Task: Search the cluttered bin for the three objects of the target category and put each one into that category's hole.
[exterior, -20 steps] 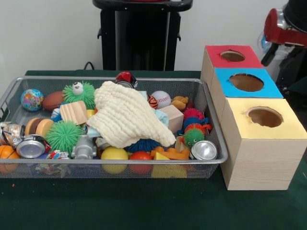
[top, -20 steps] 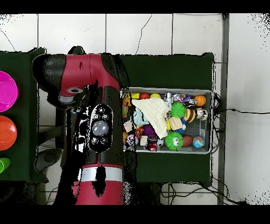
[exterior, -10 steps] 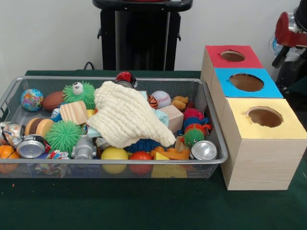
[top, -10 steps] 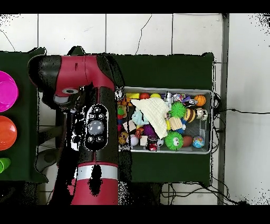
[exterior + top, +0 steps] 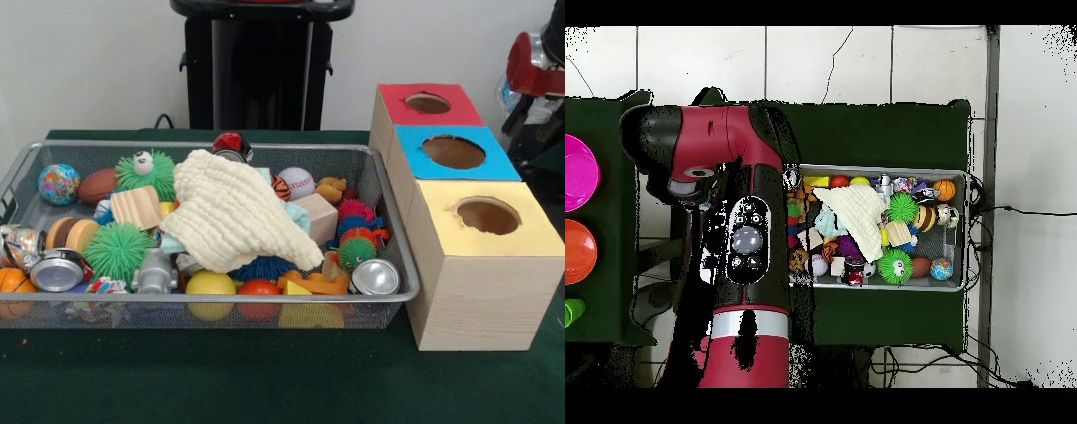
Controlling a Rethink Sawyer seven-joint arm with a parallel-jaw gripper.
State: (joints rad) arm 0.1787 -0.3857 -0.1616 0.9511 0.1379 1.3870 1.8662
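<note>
I am searching, not carrying: my arm is hanging out beyond the boxes, off to the side of the bin, and nothing is showing in my grasp. What I take for my gripper is only a dark shape at the picture's edge, so I cannot tell whether it is spread or pressed together.

The hole in the blue-topped box is lying close beside me, nearer than anything in the bin. The wrinkled silvery pieces are sitting at the bin's far end from me: one crumpled piece against the end wall, and a second piece with blue and red print by the front wall. A third I am not making out; it may be under the cream cloth heaped over the middle.

Next, I judge, I am needing to cross the whole bin, drop onto the exposed piece at the end wall, then bring it back here.
</note>
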